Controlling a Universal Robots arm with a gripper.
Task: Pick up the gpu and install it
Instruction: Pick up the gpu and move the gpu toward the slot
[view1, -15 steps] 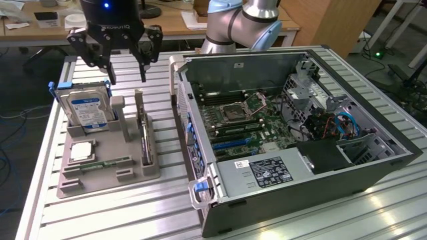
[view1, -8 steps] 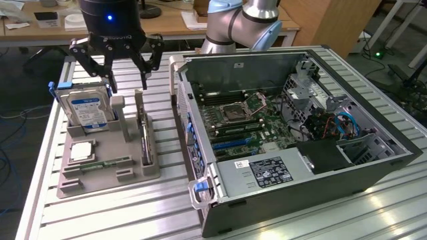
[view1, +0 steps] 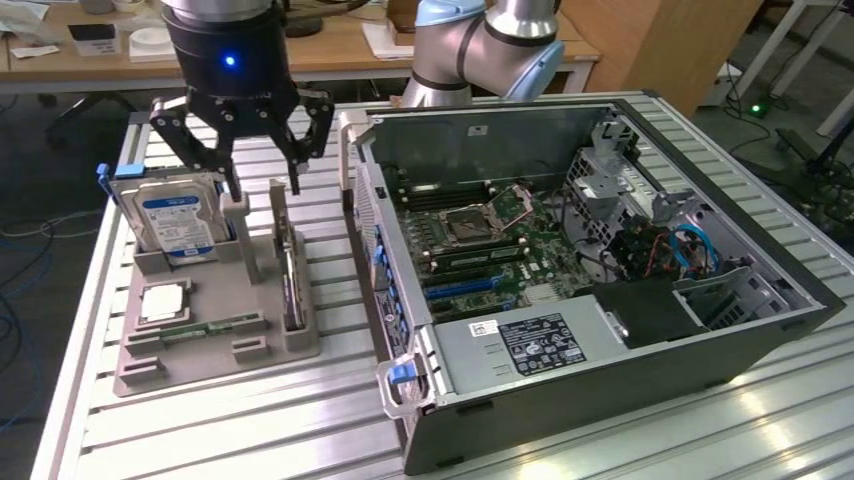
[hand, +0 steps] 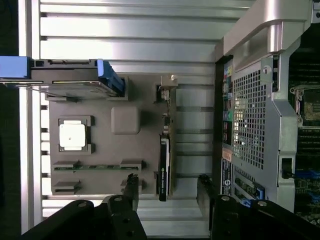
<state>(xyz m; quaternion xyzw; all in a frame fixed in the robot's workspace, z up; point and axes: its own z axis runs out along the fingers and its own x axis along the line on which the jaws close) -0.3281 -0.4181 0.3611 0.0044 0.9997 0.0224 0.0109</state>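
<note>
The gpu (view1: 290, 272) stands on its long edge in a slot at the right side of the grey holder (view1: 187, 368). In the wrist view the gpu (hand: 164, 162) appears as a thin dark card seen edge-on. My gripper (view1: 262, 188) hangs above the far end of the card, open, with nothing between its black fingers. In the wrist view the gripper (hand: 167, 181) straddles the card's line from above, one fingertip (hand: 132, 181) on each side and clear of it. The open computer case (view1: 587, 250) lies to the exterior view's right, motherboard (view1: 481, 240) exposed.
On the holder, a silver hard drive (view1: 174, 215) with a blue-white label stands upright beside the gripper. A CPU (view1: 163, 300) and a narrow memory stick (view1: 214, 325) lie nearer the front. The case's rear wall (hand: 250, 115) is close beside the gpu. Slatted aluminium table (view1: 267, 430) all around.
</note>
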